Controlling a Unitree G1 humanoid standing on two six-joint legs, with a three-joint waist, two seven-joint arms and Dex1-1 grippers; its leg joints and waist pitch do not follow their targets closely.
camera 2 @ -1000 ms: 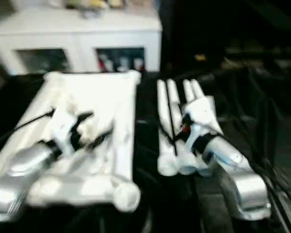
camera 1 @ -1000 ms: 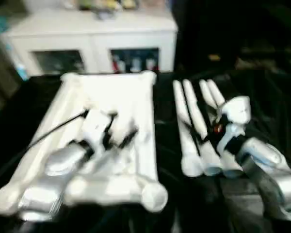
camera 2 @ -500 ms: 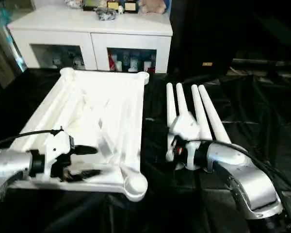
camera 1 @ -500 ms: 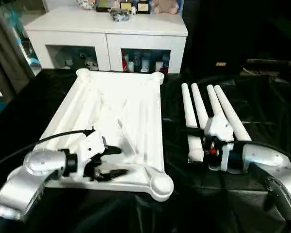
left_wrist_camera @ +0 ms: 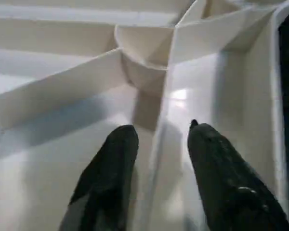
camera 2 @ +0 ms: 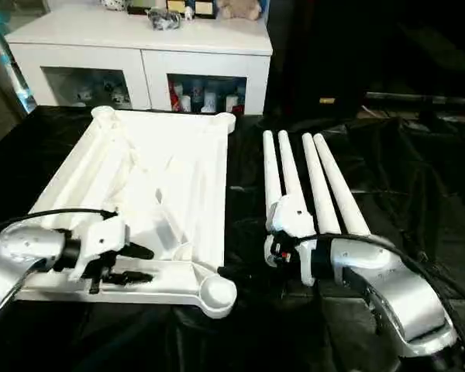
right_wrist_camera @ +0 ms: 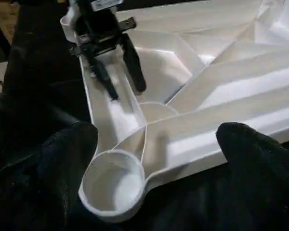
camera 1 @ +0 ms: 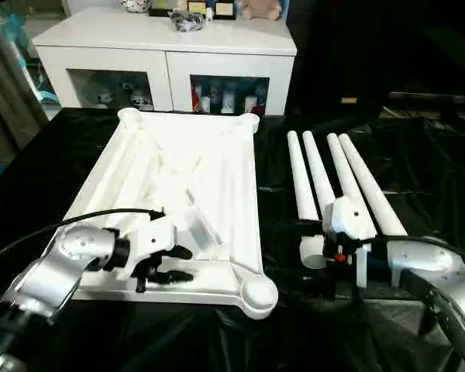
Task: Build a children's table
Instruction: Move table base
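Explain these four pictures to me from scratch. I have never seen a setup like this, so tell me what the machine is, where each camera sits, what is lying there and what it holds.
This is a two-armed humanoid robot assembling a children's table. The two wide pictures come from a pair of cameras on its head, looking down over its silver forearms. The other two come from cameras on its wrists, looking along each gripper's two black fingers.

On the black-covered surface lies the white tabletop, upside down, showing ribs and round corner sockets. Beside it, four white legs lie side by side. Behind stands a white cabinet.

The left gripper is at the tabletop's near edge, its fingers either side of a rib. The right gripper is wide open and holds nothing; it faces the near corner socket, its arm lying over the legs' near ends.
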